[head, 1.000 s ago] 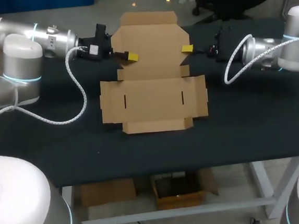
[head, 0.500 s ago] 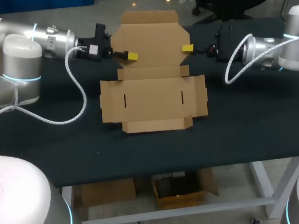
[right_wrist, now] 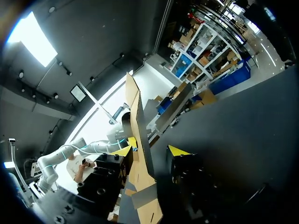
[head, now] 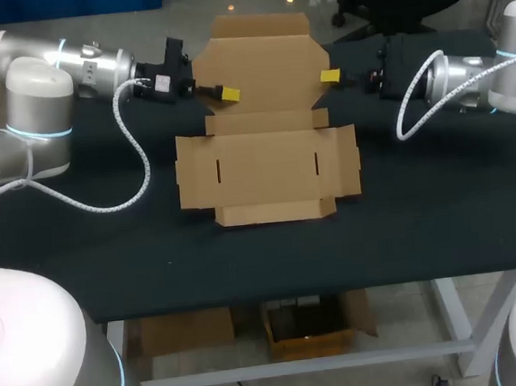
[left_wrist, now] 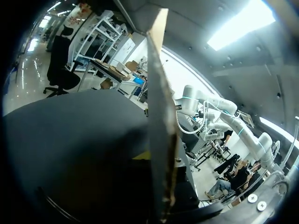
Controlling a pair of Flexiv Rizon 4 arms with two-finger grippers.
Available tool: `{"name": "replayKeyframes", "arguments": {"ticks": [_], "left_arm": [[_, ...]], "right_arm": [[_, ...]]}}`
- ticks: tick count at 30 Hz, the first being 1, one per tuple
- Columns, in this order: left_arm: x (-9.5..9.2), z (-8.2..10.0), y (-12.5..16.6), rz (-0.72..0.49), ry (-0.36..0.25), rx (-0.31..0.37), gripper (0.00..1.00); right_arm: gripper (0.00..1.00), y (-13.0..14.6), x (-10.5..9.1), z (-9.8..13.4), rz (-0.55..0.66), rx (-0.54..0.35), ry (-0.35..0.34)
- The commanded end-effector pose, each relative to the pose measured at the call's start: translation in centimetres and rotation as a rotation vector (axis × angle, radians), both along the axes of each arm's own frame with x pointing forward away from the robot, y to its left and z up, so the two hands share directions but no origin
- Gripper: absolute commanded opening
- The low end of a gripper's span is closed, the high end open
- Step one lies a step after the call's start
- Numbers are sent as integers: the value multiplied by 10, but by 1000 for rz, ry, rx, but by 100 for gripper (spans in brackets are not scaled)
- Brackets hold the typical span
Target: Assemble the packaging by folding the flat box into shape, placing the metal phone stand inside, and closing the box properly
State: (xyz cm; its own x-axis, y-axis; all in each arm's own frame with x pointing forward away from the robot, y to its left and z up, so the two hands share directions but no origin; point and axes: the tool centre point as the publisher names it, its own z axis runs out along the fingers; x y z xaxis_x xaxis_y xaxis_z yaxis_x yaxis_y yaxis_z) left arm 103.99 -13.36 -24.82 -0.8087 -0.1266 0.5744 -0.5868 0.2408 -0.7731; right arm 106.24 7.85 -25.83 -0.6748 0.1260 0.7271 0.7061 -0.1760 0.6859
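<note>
The cardboard box [head: 267, 163] is held opened out above the middle of the black tabletop [head: 440, 204]. Its base panel and side flaps are unfolded, and the far lid panel [head: 260, 66] is tipped up off the surface. Both wrist views catch that panel almost edge-on, so it is standing rather than lying. My left hand [head: 225, 94] sits at the panel's left edge and my right hand [head: 328, 77] at its right edge, roughly level with each other. I read this as my left hand carrying the board while my right hand lets go of it. My left gripper is shut on the cardboard, and my right gripper is partly open. The rest of the box hangs from the far panel and moves along with it. By my judgement the folding is at an early stage, with no wall yet formed. The metal phone stand does not show in any view. The tabletop is dark, matte and even, and the pale board stands out sharply against it. My left arm's white coiled cable [head: 139, 172] sags onto the surface just left of the box. The right arm's cable [head: 406, 112] loops beside that arm, well apart from the cardboard.
</note>
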Motion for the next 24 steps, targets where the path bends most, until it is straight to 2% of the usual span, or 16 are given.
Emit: {"name": "replayKeyframes", "arguments": {"ticks": [1, 3, 5, 7, 16, 24], "left_arm": [[11, 0, -1, -26, -2, -10, 0], [13, 1, -3, -29, -9, -12, 0], [16, 2, -3, -35, -22, -25, 0], [18, 4, -4, -37, -32, -37, 0], [29, 11, -10, -39, -74, -52, 0], [37, 20, -16, -44, -116, -55, 0]], "right_arm": [[36, -14, -21, 15, -63, -53, -1], [27, -20, -25, 18, -79, -65, -5], [11, -24, -30, 20, -90, -71, -15], [0, -28, -35, 22, -99, -76, -20], [0, -42, -56, 30, -134, -114, -46], [0, -50, -80, 35, -169, -198, -88]]}}
